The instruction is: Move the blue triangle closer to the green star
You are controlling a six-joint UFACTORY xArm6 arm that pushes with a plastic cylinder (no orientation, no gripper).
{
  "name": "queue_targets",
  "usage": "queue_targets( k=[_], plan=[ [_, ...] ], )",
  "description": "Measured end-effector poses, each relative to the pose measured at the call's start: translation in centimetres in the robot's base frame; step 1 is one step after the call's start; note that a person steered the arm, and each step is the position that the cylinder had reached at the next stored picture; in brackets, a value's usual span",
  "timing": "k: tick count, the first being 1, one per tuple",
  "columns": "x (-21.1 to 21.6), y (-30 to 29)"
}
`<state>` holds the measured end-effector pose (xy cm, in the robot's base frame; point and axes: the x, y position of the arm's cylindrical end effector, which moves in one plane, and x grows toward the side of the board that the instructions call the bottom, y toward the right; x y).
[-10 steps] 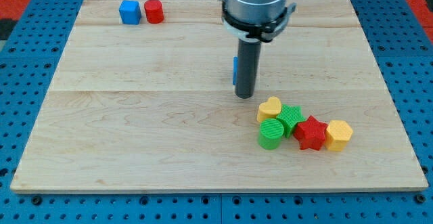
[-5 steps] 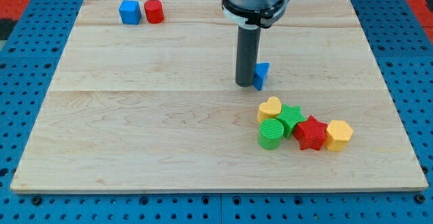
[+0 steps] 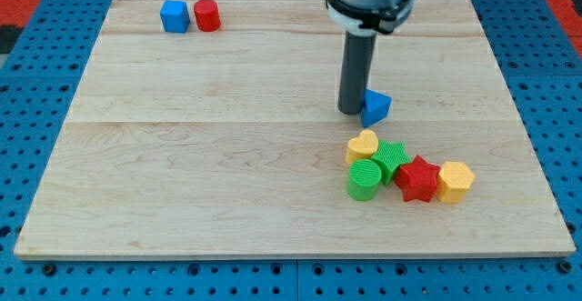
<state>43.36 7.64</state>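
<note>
Behind rod, blue triangle (image 3: 376,106) left edge hidden; my tip (image 3: 351,111) touching.

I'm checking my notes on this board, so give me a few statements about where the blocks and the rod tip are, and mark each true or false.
1. My tip sits at the blue triangle on its left side in the view. True.
2. The blue triangle touches the green star. False: bare board separates them.
3. The yellow heart lies beside the green star. True.
4. The blue cube sits in the cluster near the red star. False: it is at the view's top left, beside the red cylinder.
</note>
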Motion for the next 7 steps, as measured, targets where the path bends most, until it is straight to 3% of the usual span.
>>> queue_targets(
  k=[2,5,6,7],
  plan=[
    [-4.5,0.1],
    [1.6,2.4],
    [1.1,2.3],
    [-2.4,3.2]
  ],
)
